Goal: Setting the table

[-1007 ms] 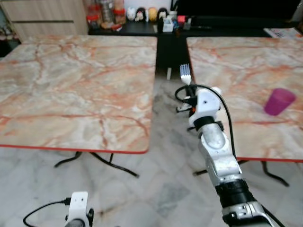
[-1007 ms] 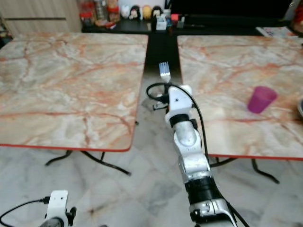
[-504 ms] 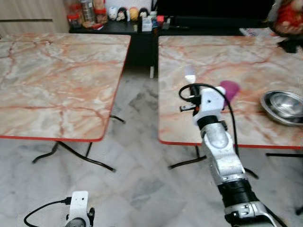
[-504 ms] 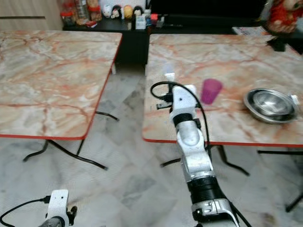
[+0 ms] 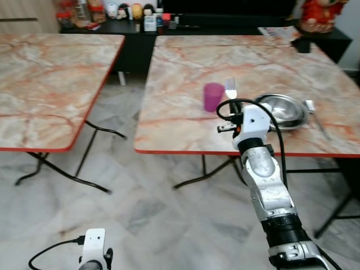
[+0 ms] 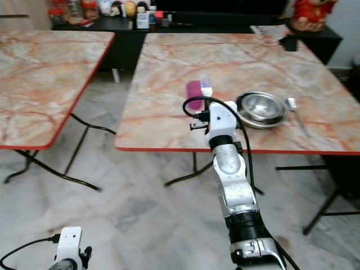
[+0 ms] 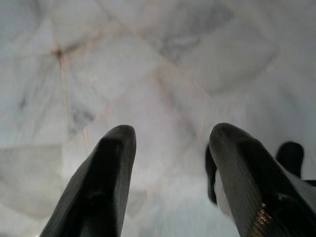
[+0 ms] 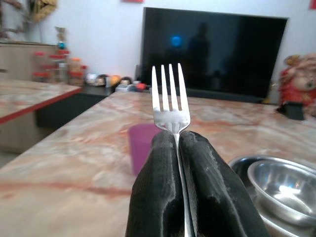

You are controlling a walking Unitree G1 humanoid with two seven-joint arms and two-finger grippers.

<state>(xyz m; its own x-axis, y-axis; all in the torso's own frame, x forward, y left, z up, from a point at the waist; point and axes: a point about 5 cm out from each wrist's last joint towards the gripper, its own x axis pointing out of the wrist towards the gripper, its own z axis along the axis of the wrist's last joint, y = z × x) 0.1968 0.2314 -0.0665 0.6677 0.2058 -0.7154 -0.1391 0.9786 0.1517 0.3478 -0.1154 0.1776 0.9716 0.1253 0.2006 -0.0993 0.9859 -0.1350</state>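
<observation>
Steel fork [image 8: 170, 106], tines forward, is clamped between the right tool's [image 8: 177, 148] ribbed black fingers, its handle showing between them. It hovers at the marble-patterned table's [image 5: 180, 107] near edge, beside a purple cup [image 5: 213, 97] and shiny metal bowls [image 5: 284, 109]. Down by the floor, the left tool [image 7: 173, 148] hangs spread apart, gripping nothing.

Our right arm reaches forward and up, forearm raised. Right claw [image 8: 177, 148] pressed closed, fingers [image 8: 207, 197] pinching a fork [image 8: 169, 106] about level, tines forward. Our left arm hangs low. Left claw [image 7: 170, 163] points down at the floor [image 7: 163, 64], fingers [image 7: 106, 182] spread apart, holding nothing.
</observation>
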